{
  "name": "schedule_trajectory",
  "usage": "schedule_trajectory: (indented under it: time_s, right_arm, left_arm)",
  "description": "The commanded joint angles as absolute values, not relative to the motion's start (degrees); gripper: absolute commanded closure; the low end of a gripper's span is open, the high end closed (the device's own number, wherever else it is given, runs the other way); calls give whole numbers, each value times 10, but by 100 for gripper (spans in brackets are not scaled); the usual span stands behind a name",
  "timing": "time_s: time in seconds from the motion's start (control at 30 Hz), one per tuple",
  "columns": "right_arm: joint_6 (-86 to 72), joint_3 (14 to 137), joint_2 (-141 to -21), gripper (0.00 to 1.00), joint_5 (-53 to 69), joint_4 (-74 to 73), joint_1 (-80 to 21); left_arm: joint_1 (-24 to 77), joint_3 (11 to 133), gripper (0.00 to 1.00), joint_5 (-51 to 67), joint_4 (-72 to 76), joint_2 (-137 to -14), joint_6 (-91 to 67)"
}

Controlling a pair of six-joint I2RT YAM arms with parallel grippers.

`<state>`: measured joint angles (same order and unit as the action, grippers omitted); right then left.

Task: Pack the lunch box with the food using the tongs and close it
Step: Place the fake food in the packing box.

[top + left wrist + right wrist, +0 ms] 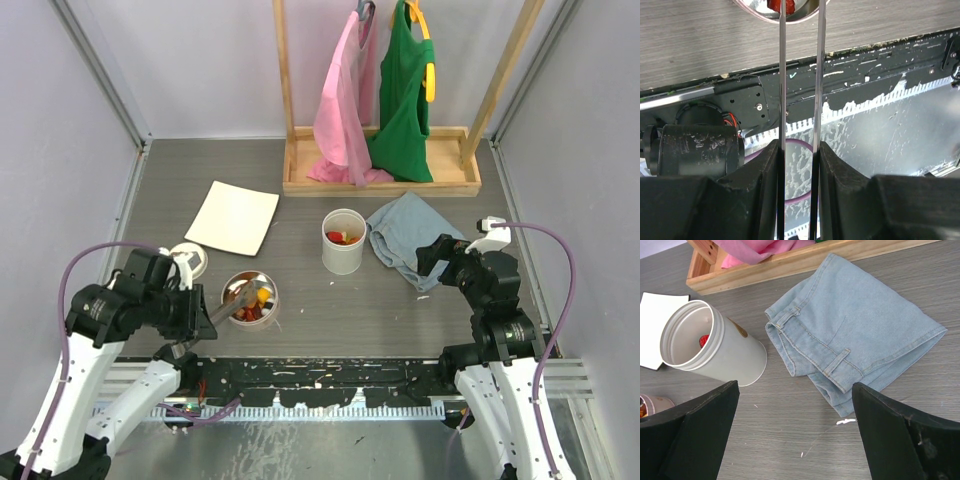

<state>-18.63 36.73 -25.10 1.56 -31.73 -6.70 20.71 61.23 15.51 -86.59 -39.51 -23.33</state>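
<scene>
My left gripper (198, 316) (799, 150) is shut on the tongs (224, 309) (782, 75). Their two thin metal arms run between my fingers (760, 170) and stay slightly apart. The tong tips reach into a small round bowl (228, 285) (809, 14) holding orange, red and dark food (255, 300). A red piece (774, 5) sits by the left tong arm at the bowl. The lunch box (343, 245) (725, 357), a tall white cylinder, stands open mid-table with red and orange food (344, 237) (703, 340) inside. My right gripper (440, 255) (795, 387) hangs open over the folded jeans, to the right of the lunch box.
A round white lid (190, 260) lies left of the bowl. A square cream plate (232, 217) lies behind it. Folded jeans (410, 235) (855, 335) lie right of the lunch box. A wooden rack (380, 178) with pink and green garments stands at the back.
</scene>
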Motion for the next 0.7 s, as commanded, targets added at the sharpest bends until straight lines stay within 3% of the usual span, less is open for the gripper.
schedule_trajectory:
  time_s: [0.0, 0.67]
  right_arm:
    - [-191, 373, -253, 0, 9, -294, -72]
    - [-190, 373, -249, 0, 6, -296, -72]
  left_arm:
    - [207, 614, 77, 191, -875, -405, -216]
    - [208, 628, 61, 196, -855, -427, -204]
